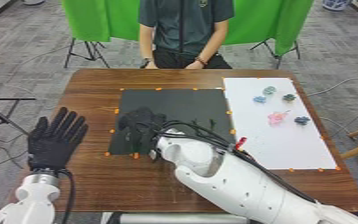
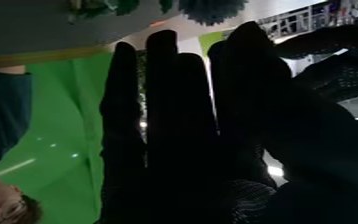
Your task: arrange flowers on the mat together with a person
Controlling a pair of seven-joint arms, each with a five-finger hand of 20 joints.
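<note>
In the head view, my right hand [image 1: 142, 121] is over the left part of the black mat [image 1: 171, 102], its arm crossing the mat's lower right. My left hand [image 1: 57, 141] is at the table's left side, fingers straight and spread. On the white mat [image 1: 278, 150] lie a pink flower [image 1: 277, 118], a dark blue one [image 1: 302, 120], a light blue one [image 1: 260, 99], a pale green one [image 1: 270, 90] and a dark green one [image 1: 289, 97]. In the right wrist view, my right hand [image 2: 180, 130] has straight fingers, and a blue-grey flower [image 2: 213, 10] shows beyond them.
The brown table [image 1: 91, 100] has orange marks around both mats. A red object [image 1: 240, 143] is beside my right arm, near the white mat's left edge. A person sits across the table with hands below its far edge. Green cloth [image 1: 273, 25] hangs behind.
</note>
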